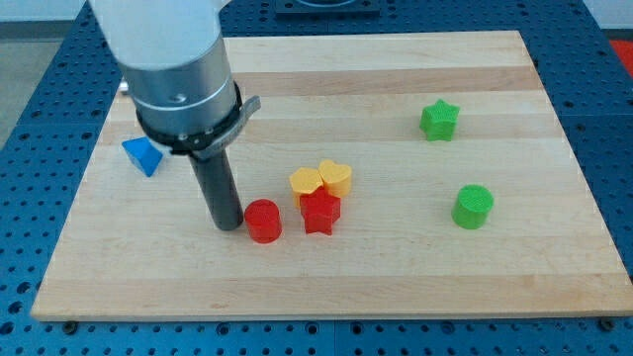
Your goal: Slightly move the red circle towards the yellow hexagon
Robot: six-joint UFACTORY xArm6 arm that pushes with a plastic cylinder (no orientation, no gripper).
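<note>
My tip (229, 225) touches red circle (263, 221) at lower centre — end effector grips nothing — short nudge up-right toward yellow hexagon (306, 182), missing red star (320, 211).

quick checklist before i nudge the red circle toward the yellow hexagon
1. My tip is beside the red circle, on its left in the view: ok.
2. Tip touching the circle: cannot tell, they look very close.
3. Yellow hexagon lies up and to the view's right of the circle, so the tip is roughly on the far side: ok.
4. Path clear: not ok, the red star sits right beside the circle.
5. Yellow heart abuts the hexagon, so it may shift: not ok.
</note>
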